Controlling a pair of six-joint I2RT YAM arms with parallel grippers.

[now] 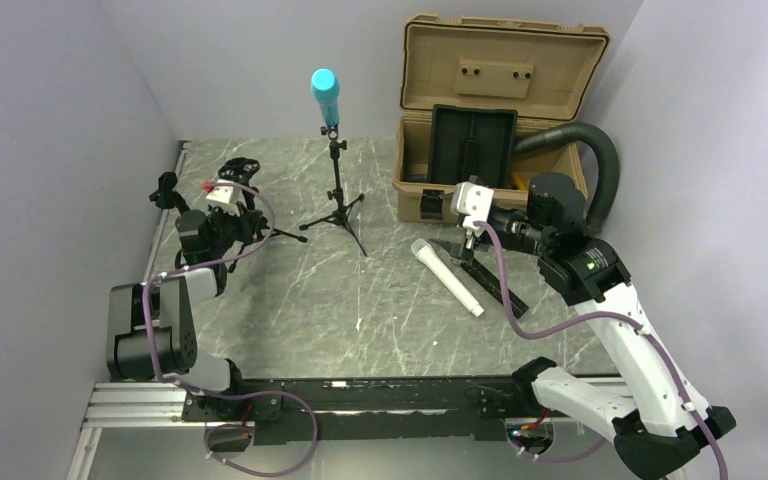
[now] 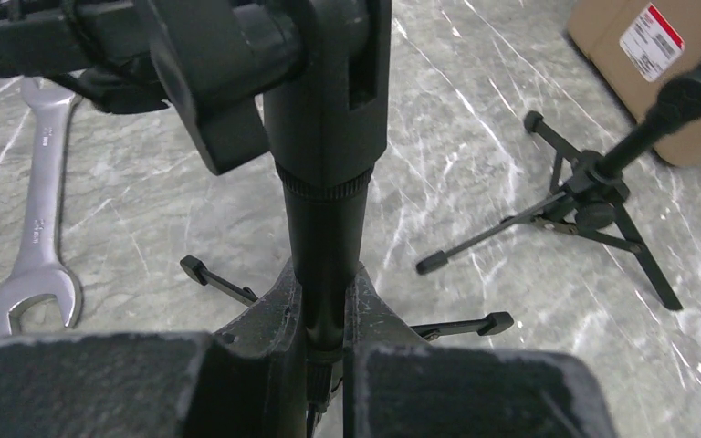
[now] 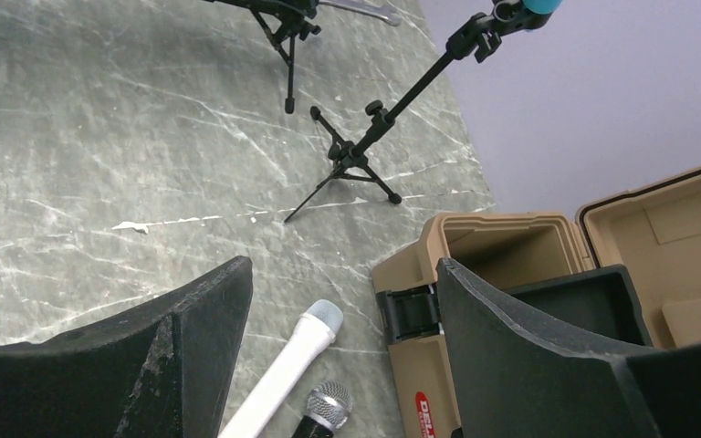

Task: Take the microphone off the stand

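A cyan microphone (image 1: 325,92) sits upright in the clip of a black tripod stand (image 1: 338,195) at the back middle; the right wrist view catches its lower end (image 3: 540,5) and the stand (image 3: 365,137). My left gripper (image 1: 222,215) is shut on the pole (image 2: 324,246) of a second black stand (image 1: 240,190), whose clip (image 2: 210,73) holds nothing. A white microphone (image 1: 447,278) and a black one with a silver grille (image 3: 329,403) lie on the table. My right gripper (image 3: 340,269) hangs open above them, holding nothing.
An open tan case (image 1: 490,110) with a black tray stands at the back right, a black hose (image 1: 600,165) beside it. A silver wrench (image 2: 36,246) lies on the marble table (image 1: 360,310) left of the held stand. Grey walls close in both sides.
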